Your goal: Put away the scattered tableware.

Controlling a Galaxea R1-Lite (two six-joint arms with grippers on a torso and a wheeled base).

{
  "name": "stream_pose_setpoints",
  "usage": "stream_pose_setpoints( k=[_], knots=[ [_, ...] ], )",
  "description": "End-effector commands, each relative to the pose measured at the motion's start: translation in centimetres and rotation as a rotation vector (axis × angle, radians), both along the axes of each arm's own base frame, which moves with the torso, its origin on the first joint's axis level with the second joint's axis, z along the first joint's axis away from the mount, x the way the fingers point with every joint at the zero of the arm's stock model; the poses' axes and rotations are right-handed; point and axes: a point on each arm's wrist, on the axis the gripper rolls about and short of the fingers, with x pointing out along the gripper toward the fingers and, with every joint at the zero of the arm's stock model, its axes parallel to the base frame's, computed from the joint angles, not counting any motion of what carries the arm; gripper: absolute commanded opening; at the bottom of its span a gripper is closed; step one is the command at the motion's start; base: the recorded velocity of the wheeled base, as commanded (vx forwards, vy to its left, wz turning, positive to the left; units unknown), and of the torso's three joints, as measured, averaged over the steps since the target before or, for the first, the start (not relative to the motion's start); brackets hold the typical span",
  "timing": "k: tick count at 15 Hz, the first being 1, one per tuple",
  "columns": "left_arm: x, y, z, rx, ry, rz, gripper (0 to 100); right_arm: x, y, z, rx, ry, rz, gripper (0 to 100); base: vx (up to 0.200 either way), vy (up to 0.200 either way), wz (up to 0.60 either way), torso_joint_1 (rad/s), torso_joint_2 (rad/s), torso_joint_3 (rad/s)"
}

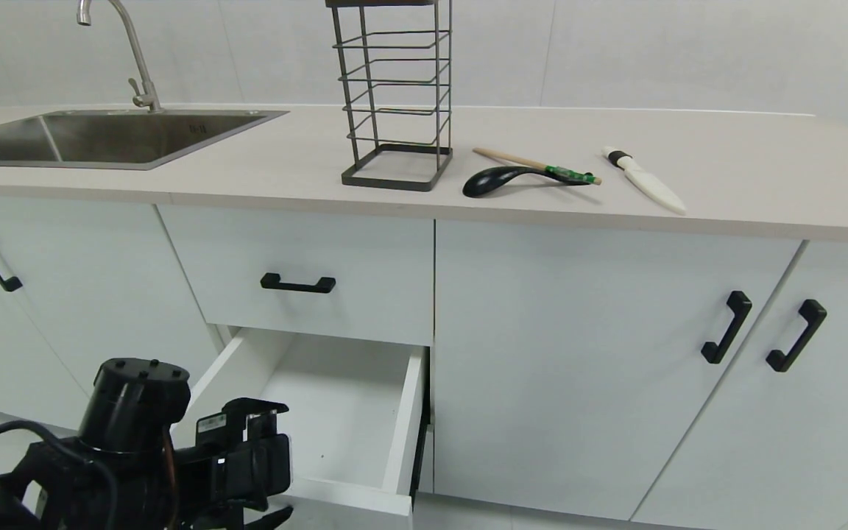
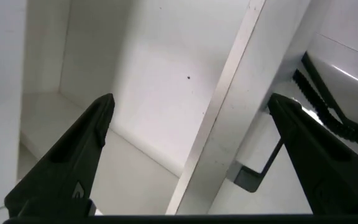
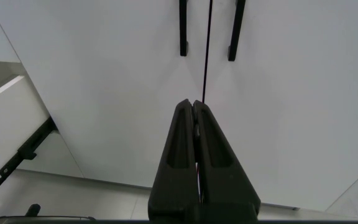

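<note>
On the counter lie a black spoon [image 1: 497, 179], a wooden stick with a green end [image 1: 534, 163] resting across the spoon's handle, and a white knife [image 1: 648, 180] with a black band. All three sit to the right of a wire rack [image 1: 394, 96]. Below, the lower drawer [image 1: 343, 412] stands pulled out with nothing in it. My left gripper [image 2: 192, 102] is open at the drawer's front panel [image 2: 229, 106], one finger on each side of its top edge. My right gripper [image 3: 193, 106] is shut on nothing and faces the white cabinet doors.
A steel sink [image 1: 115, 136] with a faucet [image 1: 129, 51] takes up the counter's left end. The upper drawer [image 1: 299, 283] is closed. Two black door handles [image 1: 726, 327] [image 1: 796, 335] stick out at the right. The open drawer juts toward me at low left.
</note>
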Motion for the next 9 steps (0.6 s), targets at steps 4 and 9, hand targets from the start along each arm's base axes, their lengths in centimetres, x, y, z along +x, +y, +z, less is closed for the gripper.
stream_pose_setpoints(
  k=[4,9],
  knots=[
    [-2.4,0.4,2.3,-0.181,-0.016,0.003,100,0.0,0.0,0.0,0.000,0.002,0.001,0,0.000,0.000,0.00,0.000,0.00,0.000],
    [-6.5,1.4,7.0,-0.548,0.031,0.018,100,0.0,0.0,0.0,0.000,0.002,0.001,0,0.000,0.000,0.00,0.000,0.00,0.000]
  ],
)
